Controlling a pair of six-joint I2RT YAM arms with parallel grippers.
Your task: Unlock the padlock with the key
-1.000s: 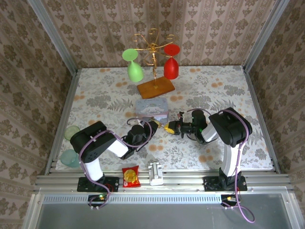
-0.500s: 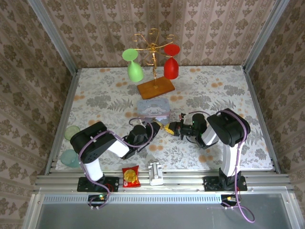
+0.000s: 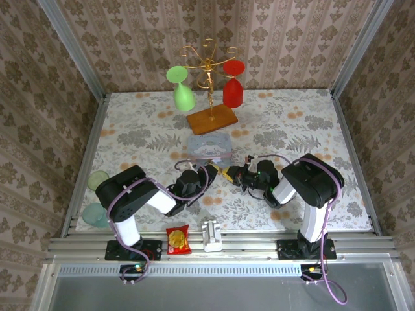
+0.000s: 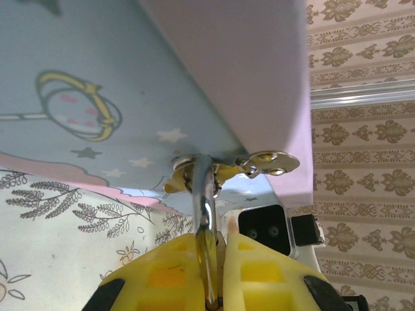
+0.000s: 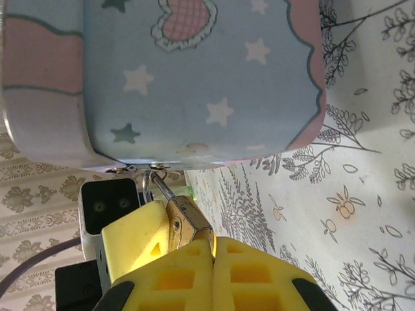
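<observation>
Brass-gold padlock (image 5: pixel 187 223), very small, is hanging by its silvery shackle (image 4: pixel 203 188) from the hasp on the front of the blue-grey tin box (image 5: pixel 194 78), near the middle of the tabletop (image 3: pixel 305 123). The left pincer (image 4: pixel 211 253) is pinching the padlock at the shackle and steadying it. The right pincer (image 5: pixel 213 253) is pressing its yellow fingers together just beneath the brass body; whether the key is lying between them cannot be told. Progress, as judged: the lock is being held and approached from its underside, the shackle is looking closed, and turning and releasing are remaining. The tabletop is wearing a pale floral cloth. A gold wire glass rack (image 3: pixel 209 71) is carrying a green glass (image 3: pixel 183 97) and a red glass (image 3: pixel 233 92) behind the tin. Damask wallpaper (image 3: pixel 292 39) is lining the enclosure walls.
</observation>
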